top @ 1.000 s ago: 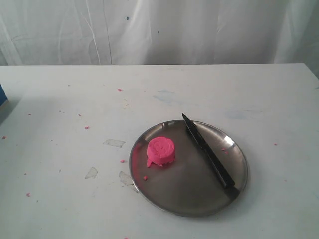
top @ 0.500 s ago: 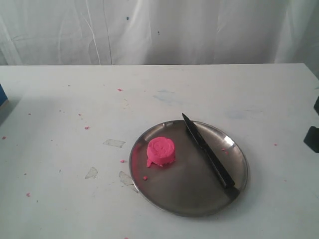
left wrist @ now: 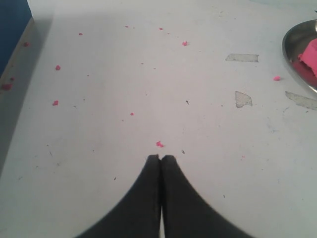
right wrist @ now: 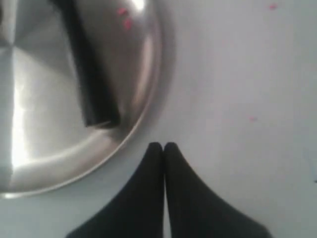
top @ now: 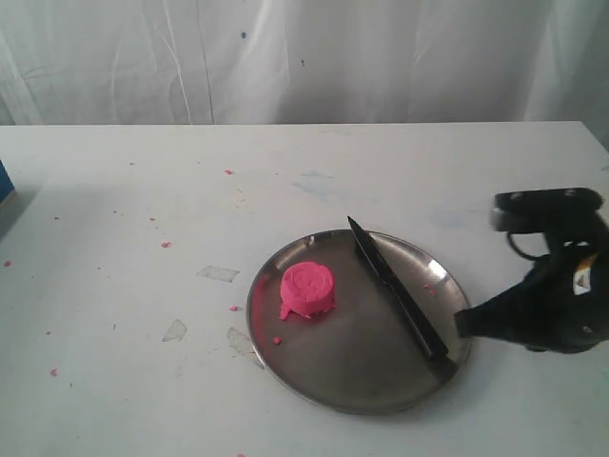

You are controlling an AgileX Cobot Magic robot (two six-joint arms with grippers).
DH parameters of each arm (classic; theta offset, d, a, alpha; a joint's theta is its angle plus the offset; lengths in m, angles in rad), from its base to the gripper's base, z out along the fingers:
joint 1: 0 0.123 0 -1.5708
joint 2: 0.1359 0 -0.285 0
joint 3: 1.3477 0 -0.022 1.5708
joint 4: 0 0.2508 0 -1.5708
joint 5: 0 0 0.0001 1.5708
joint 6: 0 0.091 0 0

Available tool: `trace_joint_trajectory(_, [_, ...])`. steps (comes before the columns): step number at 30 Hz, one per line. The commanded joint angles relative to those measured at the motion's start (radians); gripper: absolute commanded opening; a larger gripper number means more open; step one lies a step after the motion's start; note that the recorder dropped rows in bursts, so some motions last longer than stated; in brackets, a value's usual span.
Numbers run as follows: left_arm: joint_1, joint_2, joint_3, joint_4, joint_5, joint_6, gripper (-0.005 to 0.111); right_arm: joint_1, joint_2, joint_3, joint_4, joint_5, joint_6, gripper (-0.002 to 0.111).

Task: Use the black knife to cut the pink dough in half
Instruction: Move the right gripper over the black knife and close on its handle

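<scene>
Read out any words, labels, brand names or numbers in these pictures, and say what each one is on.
None can be read.
A yellow patch on the right arm: too small and blurred to read.
On the black knife, pink dough, steel plate and table: no markings visible.

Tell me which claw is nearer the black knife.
Right. The right claw sits just outside the steel plate by the black knife's handle; the left claw hovers over table well beyond the plate.

Bright pink dough (top: 307,288), swirled on top; black knife (top: 395,288); silvery plate (top: 354,383); white table (top: 143,190) flecked with pink crumbs (top: 166,245).
</scene>
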Motion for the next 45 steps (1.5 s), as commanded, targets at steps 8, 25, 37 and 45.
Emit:
trace_joint_trajectory(8, [-0.005, -0.003, 0.0, -0.007, 0.0, -0.002, 0.0, 0.146, 0.039, -0.298, 0.041, 0.381, -0.169, 0.0])
trace_joint_trajectory(25, [-0.005, -0.003, 0.0, -0.007, 0.0, -0.002, 0.0, 0.144, 0.35, -0.357, 0.044, 0.171, -0.279, 0.019])
trace_joint_trajectory(37, [-0.005, -0.003, 0.0, -0.007, 0.0, -0.002, 0.0, 0.14, 0.514, -0.422, 0.032, 0.119, -0.248, 0.034])
trace_joint_trajectory(45, [-0.005, -0.003, 0.0, -0.007, 0.0, -0.002, 0.0, 0.139, 0.518, -0.422, -0.144, 0.11, -0.05, 0.034])
